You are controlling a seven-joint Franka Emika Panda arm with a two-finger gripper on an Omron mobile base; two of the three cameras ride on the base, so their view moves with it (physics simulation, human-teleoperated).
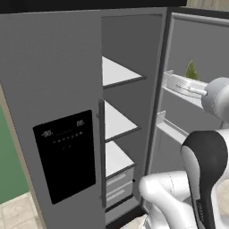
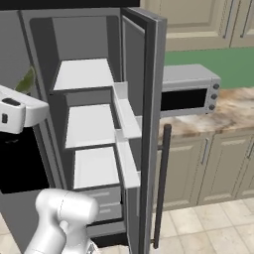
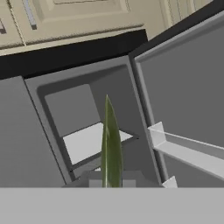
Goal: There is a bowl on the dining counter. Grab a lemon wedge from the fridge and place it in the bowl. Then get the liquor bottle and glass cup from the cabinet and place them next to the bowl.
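The grey fridge (image 1: 53, 67) stands in front of me, its left door with the black dispenser panel (image 1: 65, 156) closed and its right door (image 2: 144, 99) swung open. White shelves (image 1: 117, 71) show inside. My gripper (image 3: 111, 183) is shut on the lemon wedge (image 3: 111, 148), a thin yellow-green sliver that stands up between the fingers. The lemon wedge (image 1: 191, 70) is held in the air in front of the open compartment, beside the door's shelves (image 1: 179, 85). In the right base view the lemon wedge (image 2: 27, 79) rises above my white hand. The bowl, dining counter, liquor bottle and glass cup are out of view.
To the right of the fridge a grey microwave (image 2: 186, 92) sits on a marbled worktop (image 2: 233, 111) over cream cabinet doors (image 2: 218, 163). Cream upper cabinets (image 2: 198, 20) hang above a green wall. The open door's long handle (image 2: 161, 183) juts out over the tiled floor (image 2: 208, 228).
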